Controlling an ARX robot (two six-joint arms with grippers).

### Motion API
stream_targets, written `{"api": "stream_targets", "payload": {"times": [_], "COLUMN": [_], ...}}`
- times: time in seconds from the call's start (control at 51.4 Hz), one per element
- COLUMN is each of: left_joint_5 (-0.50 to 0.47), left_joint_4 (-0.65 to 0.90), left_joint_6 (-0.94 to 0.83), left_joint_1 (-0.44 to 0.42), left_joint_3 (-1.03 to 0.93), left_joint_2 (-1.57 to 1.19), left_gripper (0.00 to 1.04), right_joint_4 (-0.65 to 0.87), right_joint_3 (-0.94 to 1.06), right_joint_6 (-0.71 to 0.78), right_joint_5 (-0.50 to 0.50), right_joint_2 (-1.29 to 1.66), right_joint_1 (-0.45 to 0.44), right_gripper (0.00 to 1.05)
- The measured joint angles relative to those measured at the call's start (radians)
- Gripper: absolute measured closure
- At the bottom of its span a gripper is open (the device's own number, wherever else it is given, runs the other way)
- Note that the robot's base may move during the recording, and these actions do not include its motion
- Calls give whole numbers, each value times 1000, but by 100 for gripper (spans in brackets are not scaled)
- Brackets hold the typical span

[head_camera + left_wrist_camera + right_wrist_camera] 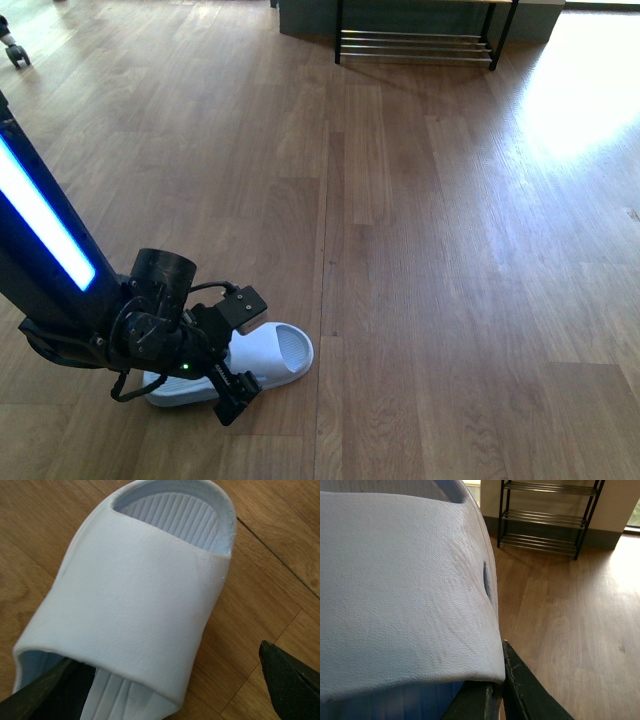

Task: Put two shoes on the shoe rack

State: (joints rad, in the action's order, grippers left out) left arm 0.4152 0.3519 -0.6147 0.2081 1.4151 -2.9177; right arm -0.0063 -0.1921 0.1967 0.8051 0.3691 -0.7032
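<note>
straddling a pale slide [285, 350] at lower left of the front view, our left gripper [240, 352] is spread wide: one finger [45, 695] under the strap [135, 605], other on the floor [280, 580]. right gripper [495, 695] clamps a 2nd slide [395, 590]. shoe rack [415, 45] top centre, well apart.

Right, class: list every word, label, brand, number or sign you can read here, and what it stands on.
No text is readable.
Black fingers of the left gripper: possible tiny pale marking, too small to read.
Pale blue-white foam slide sandal and its mate: no brand or size visible.
Black-framed chrome shoe rack: no label.
</note>
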Motion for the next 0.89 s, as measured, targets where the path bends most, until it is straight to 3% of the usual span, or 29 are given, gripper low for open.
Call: {"api": "stream_targets", "payload": {"times": [0.467,0.895], "left_joint_5": [30,4], "left_joint_4": [-32,2], "left_joint_6": [31,116], "left_joint_1": [12,3], "left_joint_3": [55,58], "left_joint_2": [-53,-60], "left_gripper": [9,77], "right_joint_4": [0,0], "right_joint_3": [0,0], "right_joint_6": [0,0], "right_joint_5": [0,0], "right_joint_2": [0,0], "right_joint_1": [0,0], "right_gripper": [103,103]}}
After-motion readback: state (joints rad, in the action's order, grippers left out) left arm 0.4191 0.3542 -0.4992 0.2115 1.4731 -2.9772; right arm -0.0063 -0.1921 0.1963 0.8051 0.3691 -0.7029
